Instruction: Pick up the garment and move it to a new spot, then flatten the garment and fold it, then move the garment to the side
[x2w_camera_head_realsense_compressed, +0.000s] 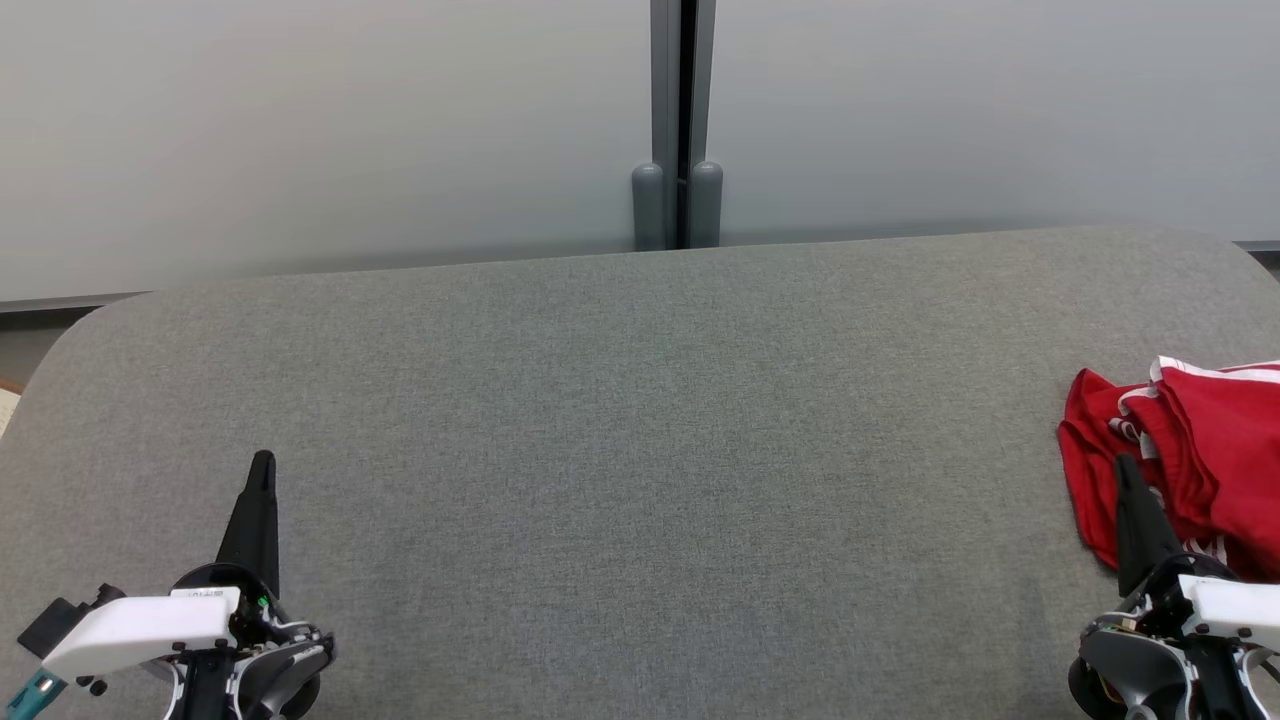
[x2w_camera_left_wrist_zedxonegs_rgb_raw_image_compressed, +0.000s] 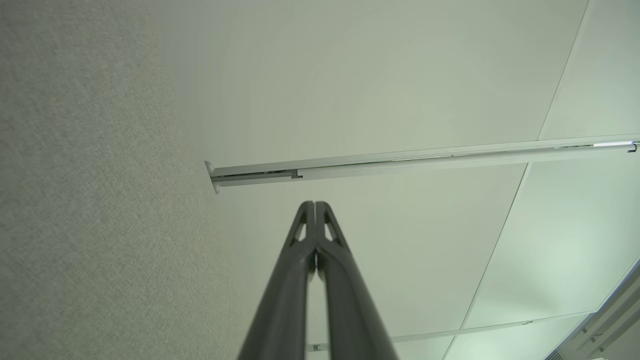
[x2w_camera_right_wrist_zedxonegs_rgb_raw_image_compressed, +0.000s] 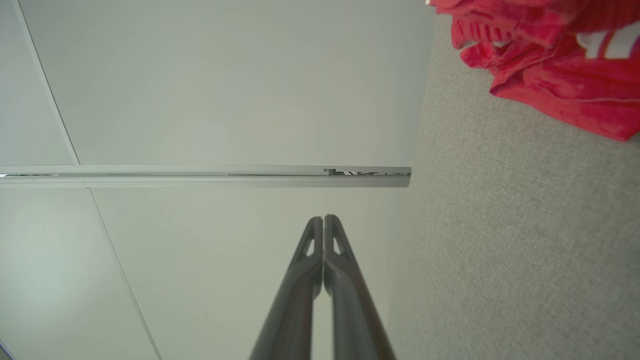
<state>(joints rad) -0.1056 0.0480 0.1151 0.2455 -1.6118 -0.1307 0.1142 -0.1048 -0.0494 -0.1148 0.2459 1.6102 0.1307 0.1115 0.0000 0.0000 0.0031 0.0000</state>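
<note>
A folded red garment with white trim lies at the right edge of the grey fabric table; it also appears in the right wrist view as the red garment at the upper right. My right gripper is shut and empty, its tip in front of the garment's left edge; its fingers are pressed together. My left gripper hovers at the lower left, far from the garment, shut with nothing held, fingers closed tip to tip.
Behind the table stands a pale partition wall with a grey vertical post at its middle. The table's rounded far corners mark its edges, and wide grey cloth stretches between the two grippers.
</note>
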